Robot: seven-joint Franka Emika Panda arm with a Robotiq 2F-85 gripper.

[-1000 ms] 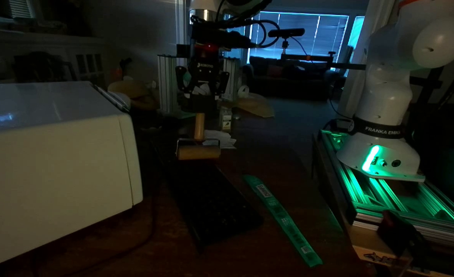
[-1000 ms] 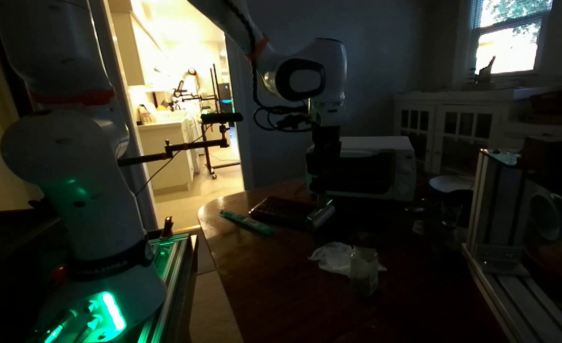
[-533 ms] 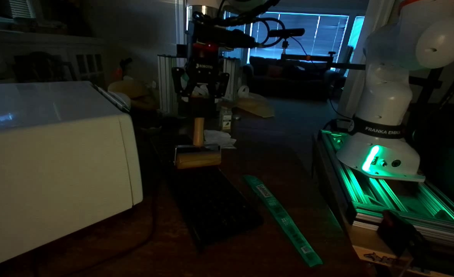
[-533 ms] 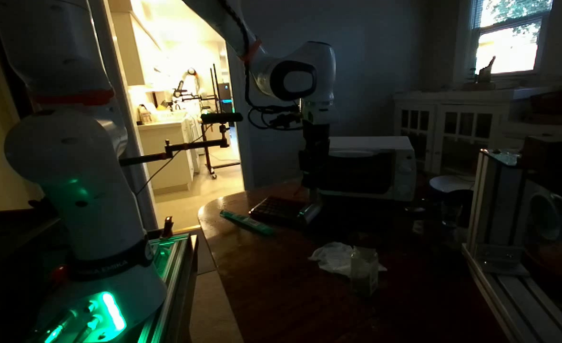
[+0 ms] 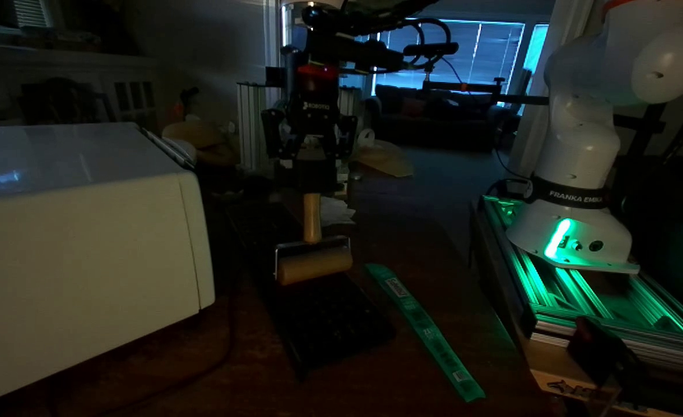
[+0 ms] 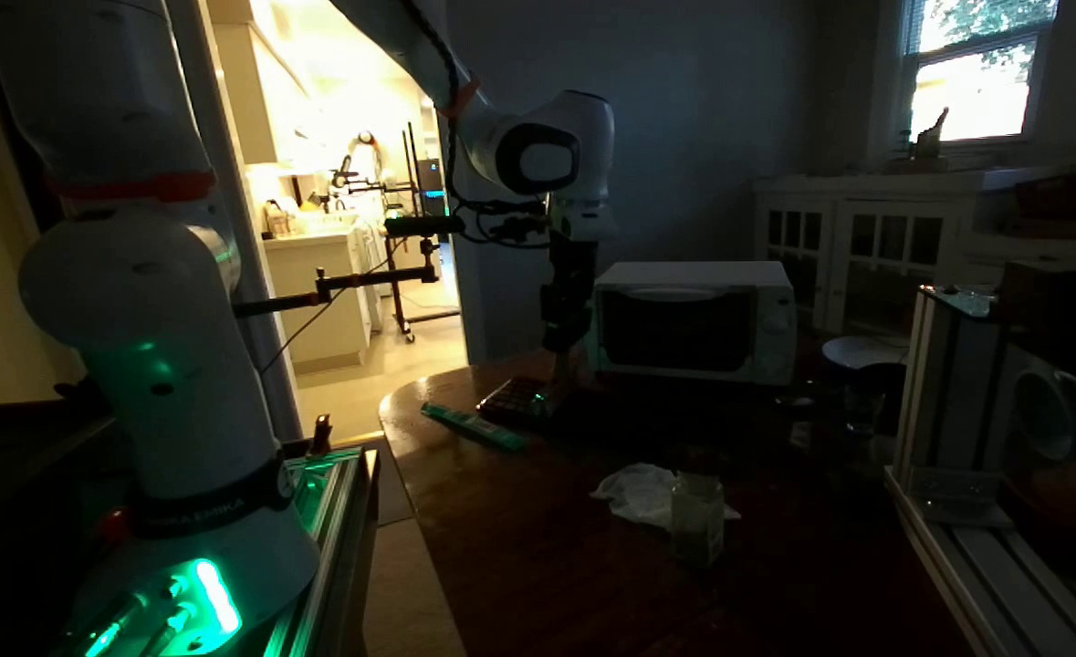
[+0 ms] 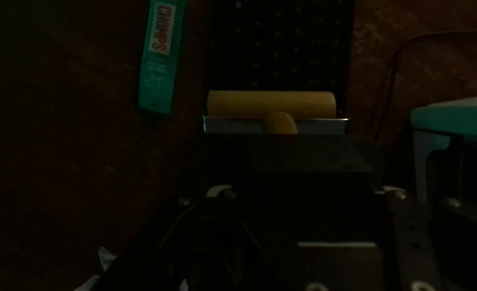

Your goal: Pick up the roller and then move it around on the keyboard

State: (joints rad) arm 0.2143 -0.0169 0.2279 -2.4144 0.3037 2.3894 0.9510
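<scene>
My gripper [image 5: 307, 176] is shut on the upper part of the tan handle of the roller [image 5: 314, 267]. The handle points up, and the pale wooden cylinder lies crosswise below it in its metal frame. Beneath the cylinder is the black keyboard [image 5: 332, 318], about midway along its length; whether the two touch is hard to tell in the dark. From the wrist, the cylinder of the roller [image 7: 270, 104] spans nearly the width of the keyboard [image 7: 283, 44], while the dark gripper [image 7: 287, 151] hides most of the handle.
A green wrapper strip [image 5: 425, 330] lies beside the keyboard on the table. Along the opposite side stands a white toaster oven [image 6: 693, 274]. Crumpled white paper [image 6: 638, 493] and a glass jar [image 6: 697, 520] are farther along the table, near a metal-framed stand [image 6: 925, 401].
Held in my gripper, the roller has travelled along the keyboard, coming closer in an exterior view towards the keyboard's near end. The keyboard and the green strip have stayed put.
</scene>
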